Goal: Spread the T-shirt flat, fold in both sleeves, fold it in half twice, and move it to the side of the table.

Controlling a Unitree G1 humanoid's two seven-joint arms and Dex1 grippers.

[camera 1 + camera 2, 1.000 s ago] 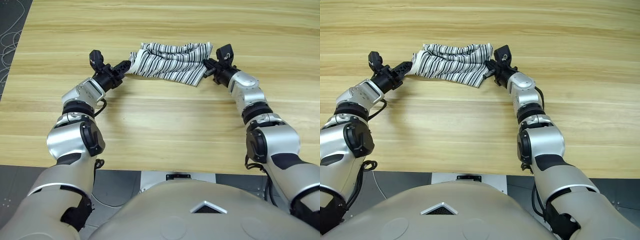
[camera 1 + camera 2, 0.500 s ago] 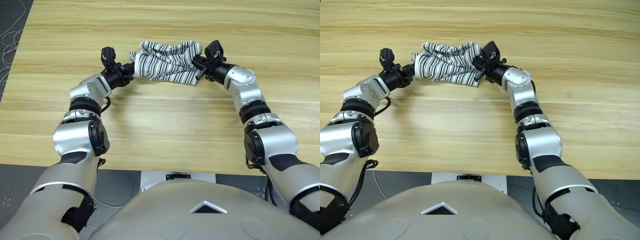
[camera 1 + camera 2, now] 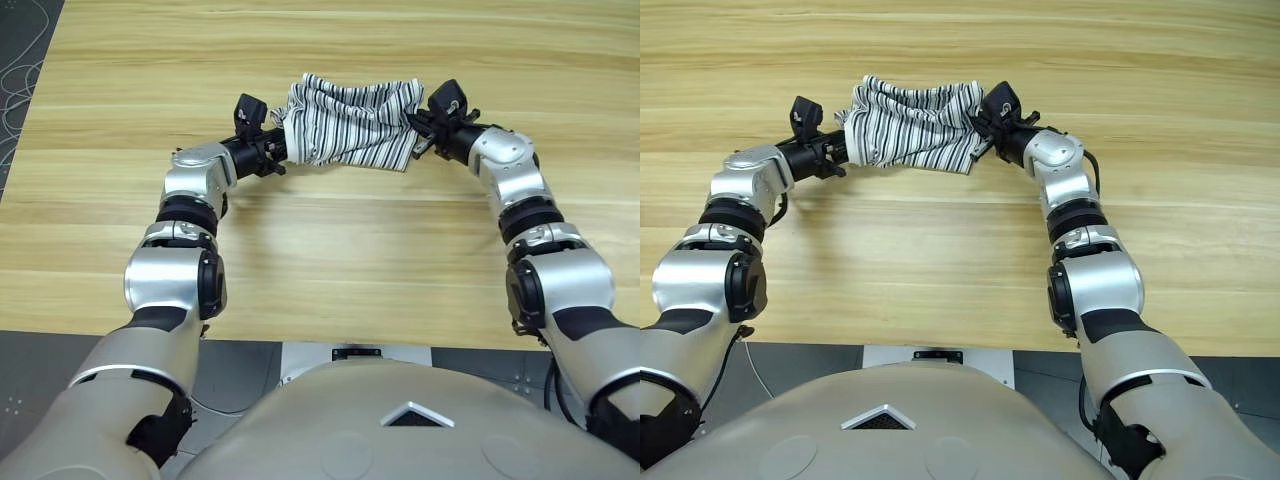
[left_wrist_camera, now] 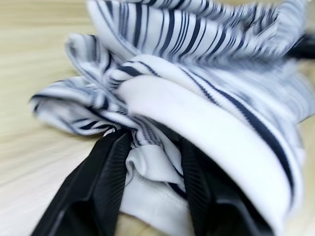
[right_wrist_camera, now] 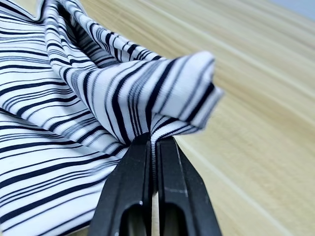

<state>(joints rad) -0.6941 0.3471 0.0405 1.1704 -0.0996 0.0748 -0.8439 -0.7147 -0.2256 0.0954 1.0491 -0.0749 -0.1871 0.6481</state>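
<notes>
Both ends of the striped T-shirt (image 3: 350,125) were drawn closer together, bunched over the far middle of the table (image 3: 320,260). One end was clamped in the left gripper (image 3: 282,150), and the other was pinched tight in the right gripper (image 3: 418,125).

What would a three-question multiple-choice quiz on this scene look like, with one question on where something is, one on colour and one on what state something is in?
1. Where is the T-shirt?
A. Hanging over a chair
B. Bunched between the left gripper and the right gripper
C. Draped over one arm

2. What does the T-shirt look like?
A. White with dark stripes
B. Plain red
C. Green with dots

3. What is the right gripper doing?
A. Open, holding nothing
B. Holding a cup
C. Shut on the T-shirt

Answers:
1 B: each gripper meets one end of the crumpled cloth.
2 A: both wrist views show dark stripes on white fabric.
3 C: the right wrist view shows its fingers pinched together on a fold of cloth.
</notes>
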